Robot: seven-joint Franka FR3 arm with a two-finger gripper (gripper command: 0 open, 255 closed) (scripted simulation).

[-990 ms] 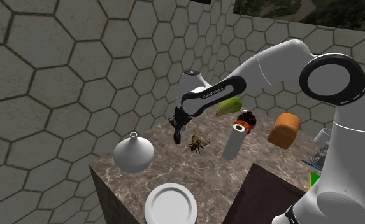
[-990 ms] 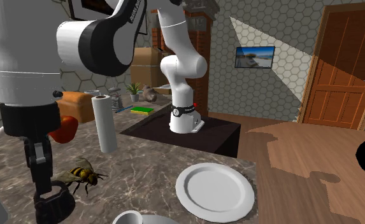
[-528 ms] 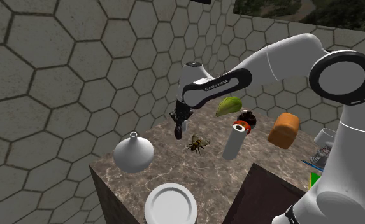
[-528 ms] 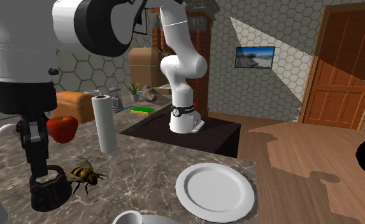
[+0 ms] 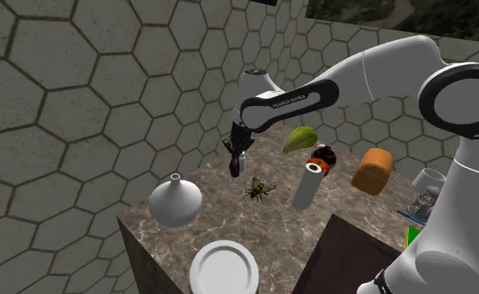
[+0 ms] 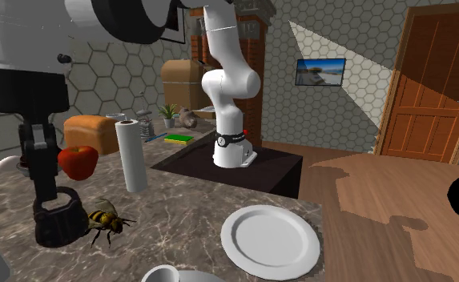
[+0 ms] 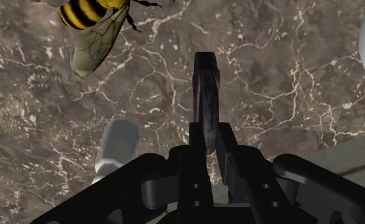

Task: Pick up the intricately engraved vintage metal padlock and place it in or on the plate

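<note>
Gripping the dark padlock (image 6: pixel 57 223) by its top, gripper (image 6: pixel 49 195) fingers closed on it, just above the marble table (image 6: pixel 179 216) near its wall-side edge, beside the bee (image 6: pixel 106 220) and well apart from the white plate (image 6: pixel 269 240) at the opposite edge. Likely to twist out of so narrow a pinch, or clip the bee or the white vase (image 5: pixel 175 202) if carried low.

Black fingers (image 7: pixel 195 159) clasp a dark padlock (image 7: pixel 206 89); beyond them, a yellow-and-black striped bee (image 7: pixel 88 13) on a white-veined brown table (image 7: pixel 289 83).
</note>
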